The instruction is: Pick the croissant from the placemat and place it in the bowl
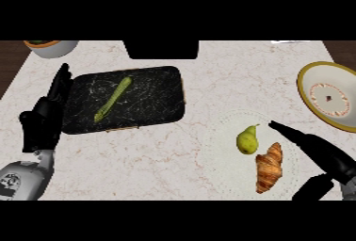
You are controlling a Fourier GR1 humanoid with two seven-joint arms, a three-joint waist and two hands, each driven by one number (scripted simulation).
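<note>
A golden-brown croissant [268,167] lies on a pale round placemat [226,124] at the lower right of the counter, next to a green pear [247,139]. The bowl [329,96], white with a yellow rim, sits at the right edge. My right hand [321,153] is open just right of the croissant, with its fingers stretched toward the upper left and its thumb low beside the croissant's lower end; it holds nothing. My left hand [43,120] rests open at the left edge, fingers up.
A black marbled board [149,101] at centre left carries a green vegetable. A white pot [52,47] stands at the back left corner. A dark object [161,49] sits at the back centre. Bare counter lies between the board and the placemat.
</note>
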